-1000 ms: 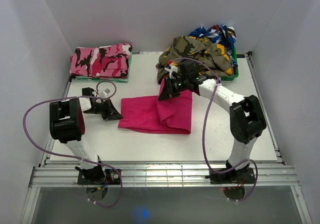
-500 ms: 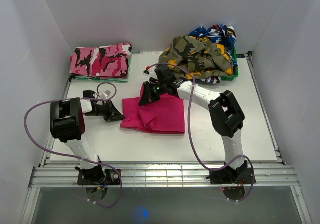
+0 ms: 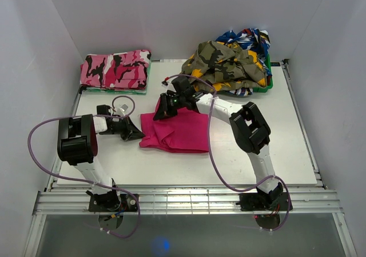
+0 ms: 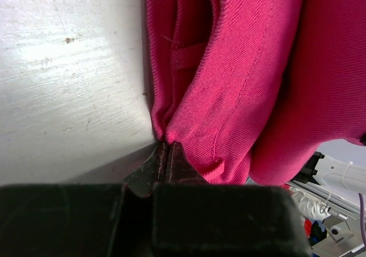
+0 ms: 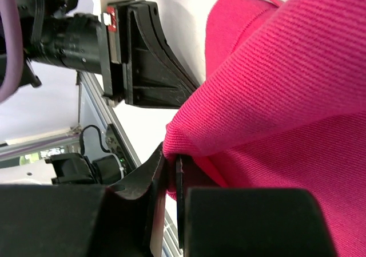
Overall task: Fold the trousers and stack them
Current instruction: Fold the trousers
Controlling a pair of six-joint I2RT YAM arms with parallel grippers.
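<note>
At the far left, 1 pink camouflage pair (image 3: 116, 70) lay folded at the back of the worktop (image 3: 274, 131), atop a thin green layer (I couldn't tell what).

Nearer, the left claw (image 3: 134, 134) sat low against the left edge of the trousers (image 3: 180, 132). Its fingers were pressed together right on the hem, seemingly nipping it.

The 1 magenta pair lay mid-worktop, bunched into soft ridges. Over the last second its bundle had grown narrower, since the right edge had been hauled leftward across the top.

That was the work of the right claw (image 3: 160, 111), which had swept over from the right side. It now hung above the back-left corner of the trousers, pinching a fold of cloth between nearly closed fingers.

To my eye the cross-fold was almost closed but not yet laid down, and stacking was yet to come.

On the right, 1 olive camouflage garment (image 3: 226, 62) was heaped over a green bin (image 3: 267, 84), with blue patterned clothing (image 3: 249, 39) behind it. That made 2 arms, 2 claws and 1 pair in hand.
</note>
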